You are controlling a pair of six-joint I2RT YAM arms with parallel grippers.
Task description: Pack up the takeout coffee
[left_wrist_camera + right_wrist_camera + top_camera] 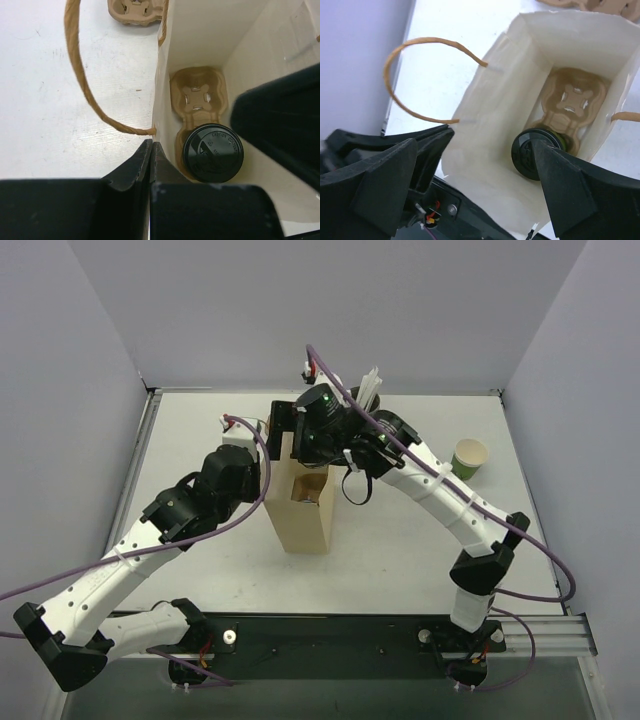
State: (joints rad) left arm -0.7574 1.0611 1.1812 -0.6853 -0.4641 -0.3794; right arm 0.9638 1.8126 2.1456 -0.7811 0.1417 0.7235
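The paper bag (300, 515) stood mid-table. The left gripper (151, 150) was clamped on its wall; the right gripper (477, 150) hung spread above the mouth. Inside, the carrier (197, 95) held the takeout coffee (212, 152) in its 6 o'clock socket. The cup was judged light and crushable, best gripped below the lid (524, 152).

Pale lavender walls (330, 300) close in a white table (400, 560) on three sides. A black rail (330, 635) runs along the frame's bottom.
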